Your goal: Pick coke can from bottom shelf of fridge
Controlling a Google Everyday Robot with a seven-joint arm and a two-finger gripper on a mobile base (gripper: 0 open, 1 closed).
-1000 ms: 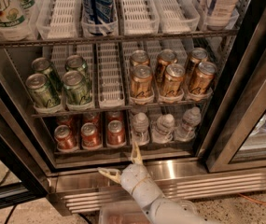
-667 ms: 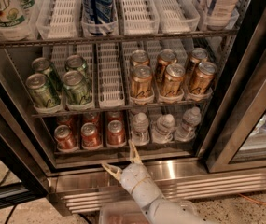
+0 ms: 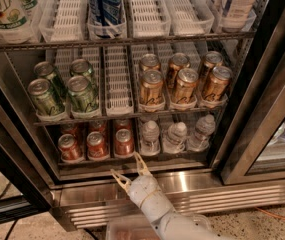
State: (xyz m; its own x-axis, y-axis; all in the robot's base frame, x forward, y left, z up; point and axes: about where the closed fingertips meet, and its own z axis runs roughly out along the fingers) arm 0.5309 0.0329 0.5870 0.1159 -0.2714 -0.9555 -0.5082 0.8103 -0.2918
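Gripper (image 3: pixel 126 165), white and spread open, sits just below the dark wire bottom shelf (image 3: pixel 182 160) of the glass-door fridge (image 3: pixel 222 191); advise rising and centring on the rightmost red aluminium coke can (image 3: pixel 124 142) there, clear of the plastic water bottle (image 3: pixel 151 136) on its right.

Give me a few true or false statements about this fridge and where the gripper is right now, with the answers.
1. Red coke cans stand at the left of the bottom shelf. True.
2. The gripper is shut on one of the coke cans. False: it is open and empty, just in front of the bottom shelf's front edge.
3. Water bottles stand to the right of the coke cans. True.
4. The green cans are on the bottom shelf. False: they are on the rack above.
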